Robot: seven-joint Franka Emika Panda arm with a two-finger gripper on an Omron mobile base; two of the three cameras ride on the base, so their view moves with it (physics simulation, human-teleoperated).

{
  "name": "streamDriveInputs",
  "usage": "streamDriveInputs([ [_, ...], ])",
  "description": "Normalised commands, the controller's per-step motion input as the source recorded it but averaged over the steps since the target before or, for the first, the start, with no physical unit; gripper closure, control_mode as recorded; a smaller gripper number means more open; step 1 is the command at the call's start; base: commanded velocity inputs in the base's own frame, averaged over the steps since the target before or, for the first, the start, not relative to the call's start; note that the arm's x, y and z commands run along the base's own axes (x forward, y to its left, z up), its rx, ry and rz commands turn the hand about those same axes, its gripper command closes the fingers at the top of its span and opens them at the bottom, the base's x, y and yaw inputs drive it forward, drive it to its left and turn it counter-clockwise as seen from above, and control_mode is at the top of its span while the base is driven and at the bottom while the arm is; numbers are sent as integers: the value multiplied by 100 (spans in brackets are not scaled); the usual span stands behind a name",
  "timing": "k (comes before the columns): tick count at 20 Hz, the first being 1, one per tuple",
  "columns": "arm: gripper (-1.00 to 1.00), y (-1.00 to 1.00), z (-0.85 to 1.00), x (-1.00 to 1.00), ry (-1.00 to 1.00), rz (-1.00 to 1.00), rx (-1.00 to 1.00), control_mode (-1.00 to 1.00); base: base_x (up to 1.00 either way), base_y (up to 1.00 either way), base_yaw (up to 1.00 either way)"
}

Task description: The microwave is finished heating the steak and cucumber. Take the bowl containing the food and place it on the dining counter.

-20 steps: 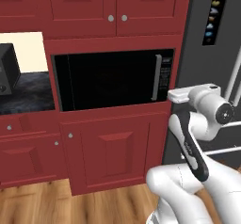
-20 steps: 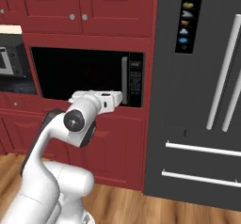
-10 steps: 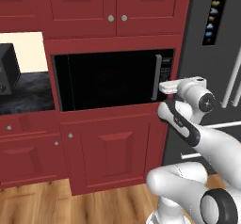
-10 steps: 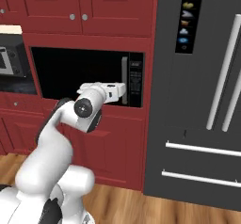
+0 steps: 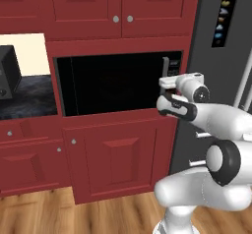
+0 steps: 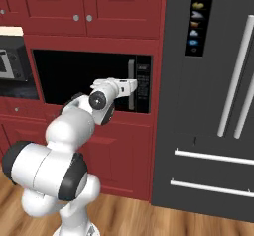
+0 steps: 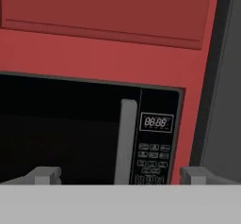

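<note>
At far left in the left base view, a small black box with knobs [image 5: 9, 73] sits on a short dark bench [image 5: 27, 98] over red drawers [image 5: 29, 134]. Next to it, set into red cabinetry [image 5: 118, 12], the microwave [image 5: 115, 83] shows a closed black glass door; nothing inside can be made out through the dark glass, so the bowl and its food are hidden. The door's long grey vertical bar handle [image 7: 125, 140] stands just left of the keypad and digital display [image 7: 156, 122], which reads as a row of pale digits.

The white arm reaches forward at microwave height, and the tool [image 6: 133, 86] hangs just in front of the door's right side, level with the handle [image 6: 131, 84] and near it. In the hand view its two fingertips [image 7: 46, 175] rise well apart at the bottom edge, one on either side of the handle, spread wide and holding nothing; whether they touch the door cannot be told.

Furthest right stands a tall dark grey fridge [image 6: 208, 106] with long pale bar handles [image 6: 237, 76] and a strip of small coloured icons [image 6: 196, 19] near its top. Wooden floor [image 5: 44, 213] runs beneath the cabinets.
</note>
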Motion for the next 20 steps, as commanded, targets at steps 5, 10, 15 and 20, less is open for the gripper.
streamDriveInputs([
  [5, -100, -17, 0, 71, 4, 0, 0, -100, 0, 0, 0],
  [10, -100, -18, 0, 67, 4, 1, 0, -100, 0, 0, 0],
  [15, -100, -15, 0, 61, 3, 1, 0, -100, 0, 0, 0],
  [20, -100, -21, 0, 57, 4, 3, 0, -100, 0, 0, 0],
])
